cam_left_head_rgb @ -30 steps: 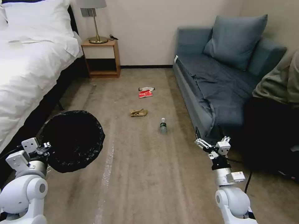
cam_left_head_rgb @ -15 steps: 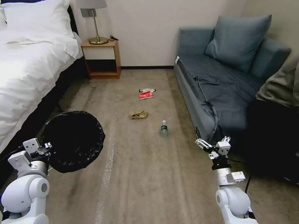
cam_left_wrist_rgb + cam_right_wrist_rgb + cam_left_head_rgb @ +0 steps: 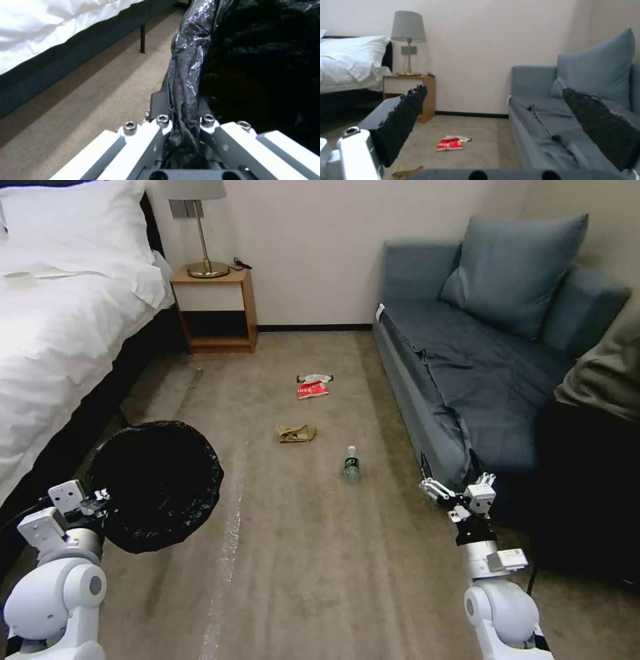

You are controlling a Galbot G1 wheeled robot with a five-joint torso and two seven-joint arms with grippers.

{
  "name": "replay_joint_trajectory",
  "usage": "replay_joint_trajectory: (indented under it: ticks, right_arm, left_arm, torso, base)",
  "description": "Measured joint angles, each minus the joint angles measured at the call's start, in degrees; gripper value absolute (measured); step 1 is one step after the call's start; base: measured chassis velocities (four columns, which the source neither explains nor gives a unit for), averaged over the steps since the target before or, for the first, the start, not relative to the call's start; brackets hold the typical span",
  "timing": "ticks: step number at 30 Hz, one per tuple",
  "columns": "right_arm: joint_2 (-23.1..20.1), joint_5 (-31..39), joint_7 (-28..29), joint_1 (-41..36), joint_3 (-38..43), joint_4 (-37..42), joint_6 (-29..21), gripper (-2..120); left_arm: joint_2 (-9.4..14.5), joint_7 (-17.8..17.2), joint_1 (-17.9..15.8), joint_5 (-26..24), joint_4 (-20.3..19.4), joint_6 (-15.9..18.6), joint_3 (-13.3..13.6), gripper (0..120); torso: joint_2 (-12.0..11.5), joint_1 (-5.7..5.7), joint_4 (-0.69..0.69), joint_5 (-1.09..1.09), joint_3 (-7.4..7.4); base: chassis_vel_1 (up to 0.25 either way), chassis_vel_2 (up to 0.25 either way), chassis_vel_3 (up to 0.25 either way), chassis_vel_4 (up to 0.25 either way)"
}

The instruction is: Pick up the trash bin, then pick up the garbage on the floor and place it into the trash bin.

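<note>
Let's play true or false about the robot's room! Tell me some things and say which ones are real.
1. The left gripper is clamped on the rim of the round bin lined with a crinkled black bag. True.
2. The small clear bottle with a green label is inside the bin. False: it lies on the carpet.
3. The right gripper is open and holds nothing. True.
4. The red-and-white snack packet is on the blue sofa. False: it lies on the floor.
5. The crumpled brown paper bag lies on the carpet. True.
</note>
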Motion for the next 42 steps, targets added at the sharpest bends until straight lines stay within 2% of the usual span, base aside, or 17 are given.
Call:
replay_joint_trajectory:
  ticks: [42]
  right_arm:
    - [-0.09, 0.46, -0.62, -0.32, 0.79, 0.06, 0.04, 100]
  left_arm:
    - [-0.11, 0.38, 0.74, -0.74, -0.21, -0.73, -1.08, 1]
  torso:
    - [0.00, 0.00, 0.00, 0.00, 0.00]
  base:
    - [-0.093, 0.096, 0.091, -0.090]
